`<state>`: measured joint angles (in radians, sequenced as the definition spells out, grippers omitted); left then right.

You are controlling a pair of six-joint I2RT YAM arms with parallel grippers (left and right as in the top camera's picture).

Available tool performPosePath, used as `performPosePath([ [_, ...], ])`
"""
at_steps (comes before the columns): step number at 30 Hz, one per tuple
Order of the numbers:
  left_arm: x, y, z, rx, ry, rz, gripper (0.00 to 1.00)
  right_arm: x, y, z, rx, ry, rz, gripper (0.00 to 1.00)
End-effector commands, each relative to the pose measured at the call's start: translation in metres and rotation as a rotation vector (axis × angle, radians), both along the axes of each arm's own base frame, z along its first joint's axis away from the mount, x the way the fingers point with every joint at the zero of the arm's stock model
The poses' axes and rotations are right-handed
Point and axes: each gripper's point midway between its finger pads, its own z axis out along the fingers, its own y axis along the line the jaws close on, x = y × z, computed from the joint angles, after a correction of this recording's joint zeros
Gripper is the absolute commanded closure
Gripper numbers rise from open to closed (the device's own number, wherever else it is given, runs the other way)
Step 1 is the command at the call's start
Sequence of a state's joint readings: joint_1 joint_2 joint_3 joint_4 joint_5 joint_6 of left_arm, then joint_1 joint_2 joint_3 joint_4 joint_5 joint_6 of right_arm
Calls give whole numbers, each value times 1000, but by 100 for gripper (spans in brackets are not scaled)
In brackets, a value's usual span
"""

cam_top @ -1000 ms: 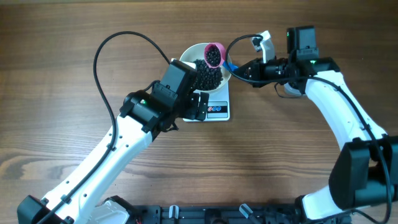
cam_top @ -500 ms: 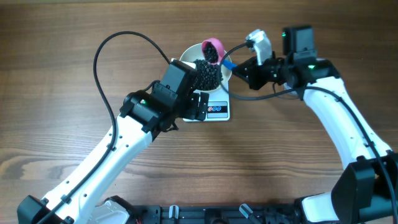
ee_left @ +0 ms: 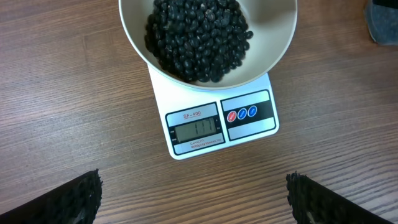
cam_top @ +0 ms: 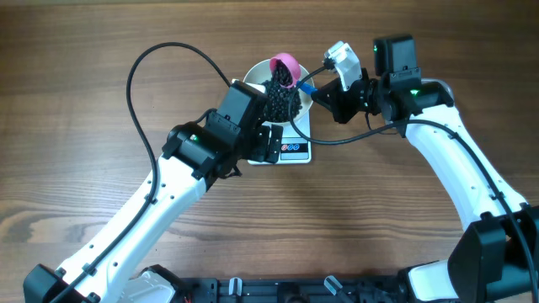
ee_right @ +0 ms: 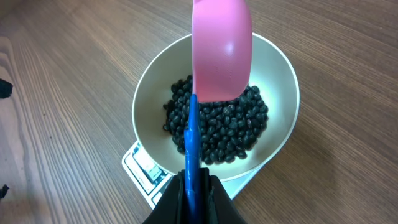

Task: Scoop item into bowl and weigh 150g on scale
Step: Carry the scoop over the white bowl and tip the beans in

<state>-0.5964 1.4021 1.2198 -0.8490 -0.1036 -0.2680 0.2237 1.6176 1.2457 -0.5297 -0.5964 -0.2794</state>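
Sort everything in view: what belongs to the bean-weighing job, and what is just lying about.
Belongs to the job:
- black beans
- white bowl, on the scale
- pink scoop, held over the bowl by the right tool
- left tool, open, in front of the scale

Just lying about:
- black cable looping over the table
- grey shape at the frame edge, too cut off to name

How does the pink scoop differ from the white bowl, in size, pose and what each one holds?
The bowl is white and wide; the scoop is pink and narrower. The bowl sits on the scale; the scoop hangs above it, its blue handle in the shut right gripper. The bowl holds black beans; whether the scoop holds any is unclear. Both are rounded and smooth.
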Motion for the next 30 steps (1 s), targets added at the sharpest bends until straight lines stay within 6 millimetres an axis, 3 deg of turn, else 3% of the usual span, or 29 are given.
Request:
performPosePath([
  [1, -3, -1, 2, -15, -1, -1, 0, 3, -1, 12, -9, -65, 14, 96],
  [17, -3, -1, 2, -15, -1, -1, 0, 12, -11, 8, -57, -72, -54, 96],
  [28, -3, -1, 2, -15, -1, -1, 0, -3, 11, 19, 33, -92, 88, 96],
  [30, -3, -1, 2, -15, -1, -1, 0, 9, -1, 11, -64, -123, 26, 96],
])
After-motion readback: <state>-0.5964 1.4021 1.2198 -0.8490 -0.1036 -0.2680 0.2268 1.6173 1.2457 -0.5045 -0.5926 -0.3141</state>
